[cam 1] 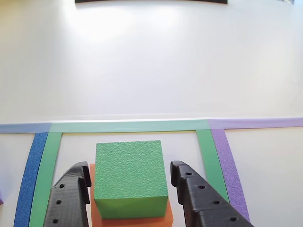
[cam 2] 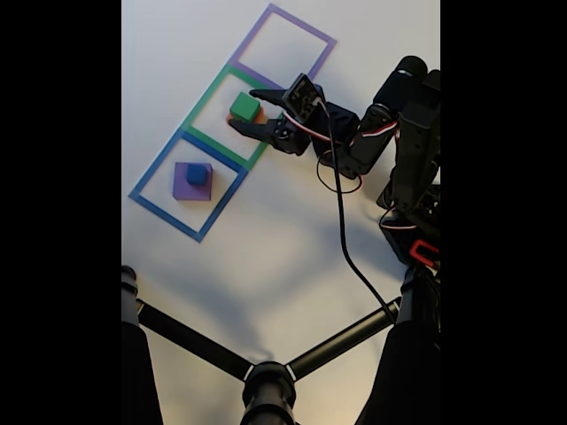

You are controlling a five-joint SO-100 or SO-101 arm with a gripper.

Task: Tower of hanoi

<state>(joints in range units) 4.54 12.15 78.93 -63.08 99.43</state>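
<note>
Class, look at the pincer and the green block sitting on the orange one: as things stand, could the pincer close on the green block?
Probably yes. The pincer is open, one finger either side of the green block, with nothing between. The orange block lies underneath.

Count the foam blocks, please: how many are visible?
4. Green foam cube on flat orange foam block, in the green square; small blue foam cube on flat purple foam block, in the blue square.

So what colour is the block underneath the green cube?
Orange; it shows best in the other view, peeking out beneath the green cube.
</note>
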